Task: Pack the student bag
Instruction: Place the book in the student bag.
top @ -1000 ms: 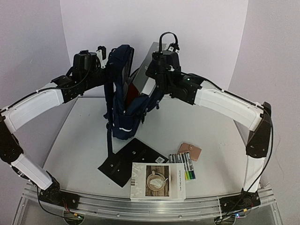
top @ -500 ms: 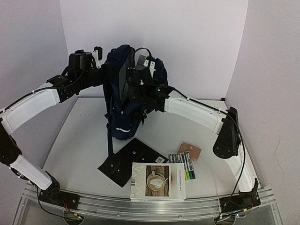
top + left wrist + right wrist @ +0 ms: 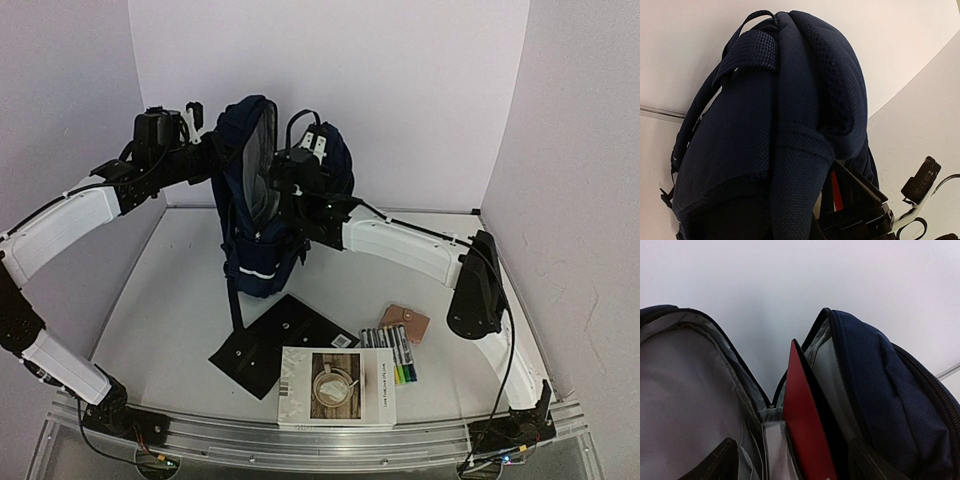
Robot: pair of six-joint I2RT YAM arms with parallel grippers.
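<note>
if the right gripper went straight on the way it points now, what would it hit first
Most likely the red flat item standing inside the open student bag. It sits dead centre ahead of the right gripper in the wrist view, though depth is hard to judge.

Folder [image 3: 805, 430] in student bag [image 3: 252, 205], book [image 3: 337, 388] in frt

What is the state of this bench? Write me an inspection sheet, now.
Surface: pale grey table, no spills seen.
Job's things: student bag upright, mouth open, red-faced flat item inside; book, black folder, markers, brown pouch lie unpacked in front.
Clutter: nothing seen.
Grippers: left gripper shut at bag's upper back; right gripper at the mouth, jaws hidden.
Cables: black loop over right wrist.
Surroundings: lilac walls, metal rail at near edge.
</note>
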